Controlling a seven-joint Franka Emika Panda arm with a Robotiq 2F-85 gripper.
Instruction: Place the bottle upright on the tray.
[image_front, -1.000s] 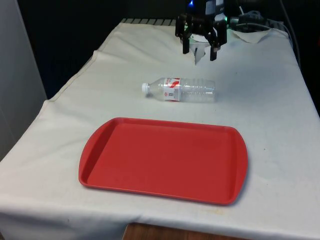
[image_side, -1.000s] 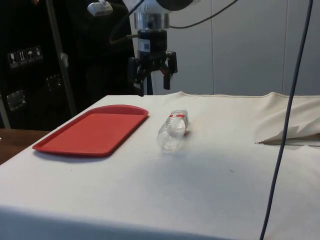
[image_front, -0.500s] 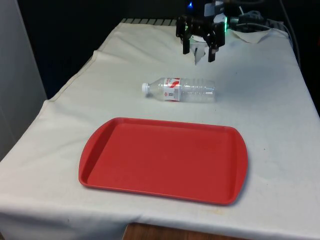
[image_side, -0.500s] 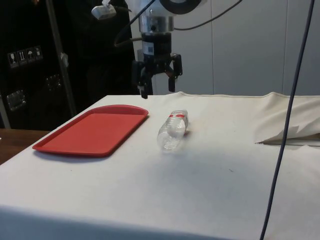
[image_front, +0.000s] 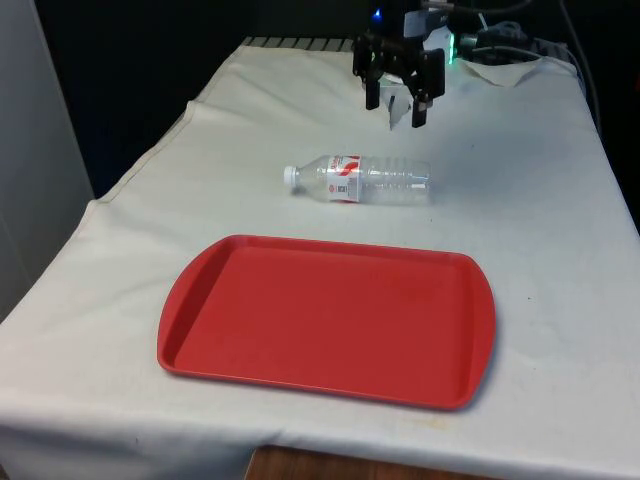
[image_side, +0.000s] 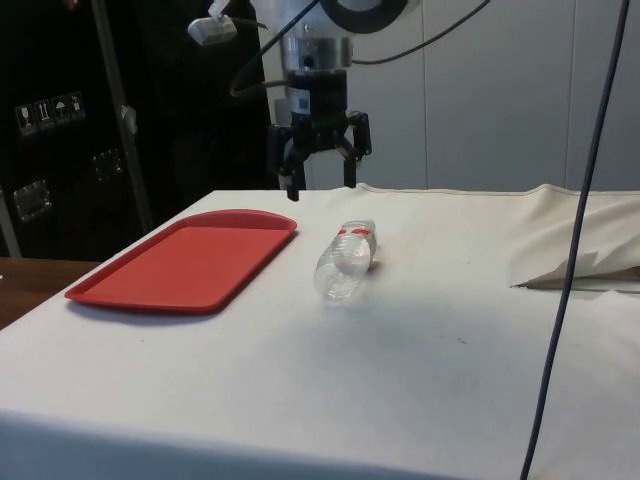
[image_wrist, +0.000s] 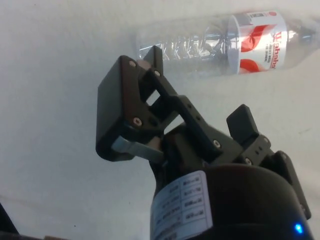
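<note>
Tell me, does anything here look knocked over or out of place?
Only the bottle: it lies on its side on the cloth, beyond the red tray, cap toward the front view's left. Nothing looks spilled or damaged.

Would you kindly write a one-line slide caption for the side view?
Open tool hovers above the white cloth, over a clear bottle lying on its side next to an empty red tray.

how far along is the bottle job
Nothing is done: the bottle lies on its side on the cloth, beyond the red tray. In hand: the open gripper hangs roughly above the bottle. Left: grasping, standing it upright on the tray.
</note>
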